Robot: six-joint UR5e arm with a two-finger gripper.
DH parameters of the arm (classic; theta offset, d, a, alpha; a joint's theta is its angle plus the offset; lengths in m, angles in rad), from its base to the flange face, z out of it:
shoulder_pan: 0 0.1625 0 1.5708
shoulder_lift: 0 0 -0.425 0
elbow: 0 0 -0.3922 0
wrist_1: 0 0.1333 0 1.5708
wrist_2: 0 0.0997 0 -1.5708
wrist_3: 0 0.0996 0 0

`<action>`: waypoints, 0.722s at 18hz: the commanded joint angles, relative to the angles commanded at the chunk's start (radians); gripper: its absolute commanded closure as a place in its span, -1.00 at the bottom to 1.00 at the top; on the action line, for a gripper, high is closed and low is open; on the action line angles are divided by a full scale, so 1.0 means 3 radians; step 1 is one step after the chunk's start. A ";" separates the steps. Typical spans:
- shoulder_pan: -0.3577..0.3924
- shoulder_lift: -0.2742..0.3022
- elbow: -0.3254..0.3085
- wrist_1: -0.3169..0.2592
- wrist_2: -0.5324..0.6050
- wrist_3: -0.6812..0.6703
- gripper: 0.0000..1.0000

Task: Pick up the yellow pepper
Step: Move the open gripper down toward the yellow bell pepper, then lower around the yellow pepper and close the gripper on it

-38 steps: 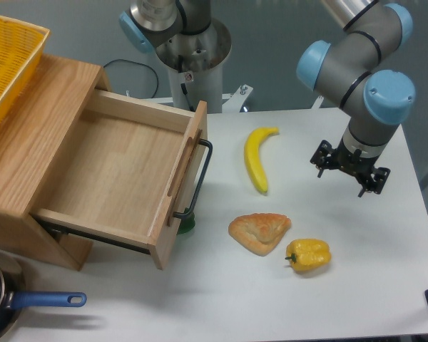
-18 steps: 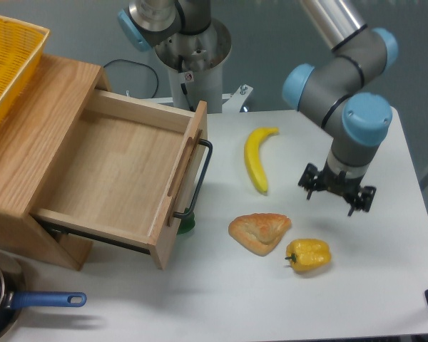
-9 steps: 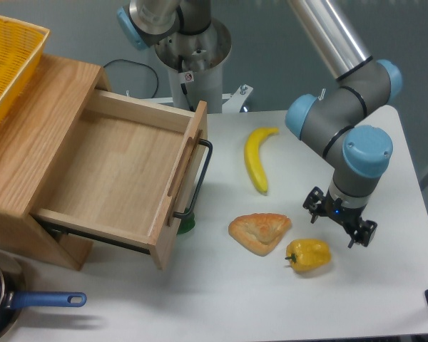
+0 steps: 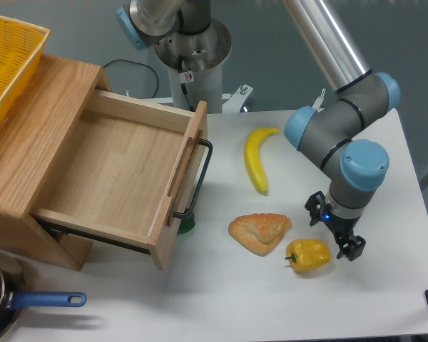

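You see the gripper (image 4: 334, 230) with its jaws spread wide and holding nothing, low right of centre, just above the yellow pepper (image 4: 309, 254) (pastry (image 4: 259, 231) beside it).

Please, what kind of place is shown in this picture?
Probably a robotics lab: a robot arm's gripper hovers over a yellow pepper on a white table, beside a banana, a pastry and an open wooden drawer.

The yellow pepper (image 4: 309, 254) looks glossy and waxy beside a matt, crusty tan pastry (image 4: 259, 231), both on a smooth white table (image 4: 385, 299), near a pale, grainy wooden drawer (image 4: 121, 178) and the smooth, matt-skinned banana (image 4: 256, 158).
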 joint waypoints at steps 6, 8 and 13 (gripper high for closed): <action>-0.0107 -0.0087 0.0005 0.0061 0.0005 -0.0010 -0.82; -0.0138 -0.0118 0.0005 0.0123 0.0005 -0.0025 -0.82; -0.0143 -0.0123 0.0000 0.0143 0.0025 -0.0005 -0.03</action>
